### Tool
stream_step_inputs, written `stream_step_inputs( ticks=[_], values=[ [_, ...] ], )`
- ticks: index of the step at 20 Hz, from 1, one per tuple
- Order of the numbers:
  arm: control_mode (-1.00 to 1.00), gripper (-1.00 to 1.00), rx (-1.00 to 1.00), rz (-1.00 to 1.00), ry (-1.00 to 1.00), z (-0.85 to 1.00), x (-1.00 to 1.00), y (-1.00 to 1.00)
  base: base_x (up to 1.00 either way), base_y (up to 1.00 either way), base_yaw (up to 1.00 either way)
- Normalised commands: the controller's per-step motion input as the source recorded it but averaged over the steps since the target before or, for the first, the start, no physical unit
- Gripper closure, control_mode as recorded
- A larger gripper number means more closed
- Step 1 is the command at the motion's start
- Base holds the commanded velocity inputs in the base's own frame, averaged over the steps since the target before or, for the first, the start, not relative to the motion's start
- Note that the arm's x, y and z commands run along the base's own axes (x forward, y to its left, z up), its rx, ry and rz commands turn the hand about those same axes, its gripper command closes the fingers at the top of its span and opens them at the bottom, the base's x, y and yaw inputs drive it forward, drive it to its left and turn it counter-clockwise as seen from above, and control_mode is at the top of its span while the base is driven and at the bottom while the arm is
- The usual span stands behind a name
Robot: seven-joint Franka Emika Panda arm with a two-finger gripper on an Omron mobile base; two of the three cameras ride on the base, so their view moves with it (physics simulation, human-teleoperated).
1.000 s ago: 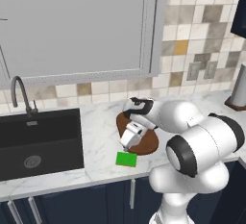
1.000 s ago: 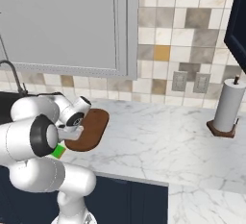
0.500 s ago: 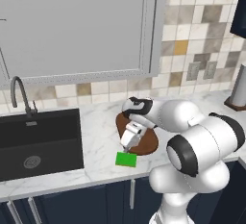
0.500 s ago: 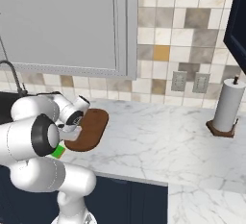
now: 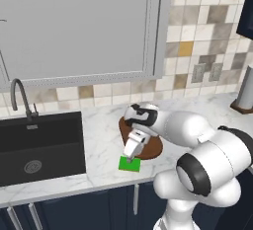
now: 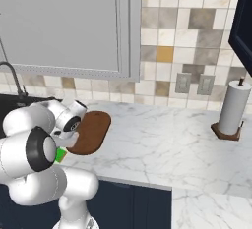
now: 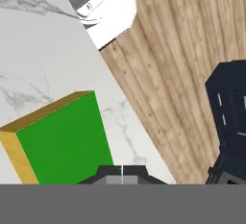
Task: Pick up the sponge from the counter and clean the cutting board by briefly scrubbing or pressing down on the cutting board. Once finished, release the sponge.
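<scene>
— Sponge?
— Flat on the counter, near its front edge, just beside the board. My gripper hangs right over it.
— Jaws?
— Closed. Bare marble lies toward the sink.

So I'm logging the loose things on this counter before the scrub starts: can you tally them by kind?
Sponge: 1
Cutting board: 1
Paper towel roll on its holder: 1
Total: 3
</scene>
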Motion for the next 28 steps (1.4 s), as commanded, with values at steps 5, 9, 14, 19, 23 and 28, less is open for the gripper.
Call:
stream_step_inputs(
  ticks=[5, 9, 14, 19, 23, 28],
  values=[
    [-1.0, 1.0, 0.0, -0.02, 0.06, -0.17, -0.48, 0.07, 0.0, 0.0, 0.0],
    [-1.0, -1.0, 0.0, -0.03, 0.0, 0.66, -0.31, 0.0, 0.0, 0.0, 0.0],
    [-1.0, -1.0, 0.0, -0.05, -0.01, 0.86, -0.28, -0.02, 0.0, 0.0, 0.0],
    [-1.0, -1.0, 0.0, -0.09, 0.0, 0.72, -0.11, -0.17, 0.0, 0.0, 0.0],
    [-1.0, -1.0, 0.0, -0.13, -0.01, 0.49, -0.07, -0.29, 0.0, 0.0, 0.0],
    [-1.0, -1.0, 0.0, -0.18, -0.02, 0.34, -0.02, -0.36, 0.0, 0.0, 0.0]
  ],
)
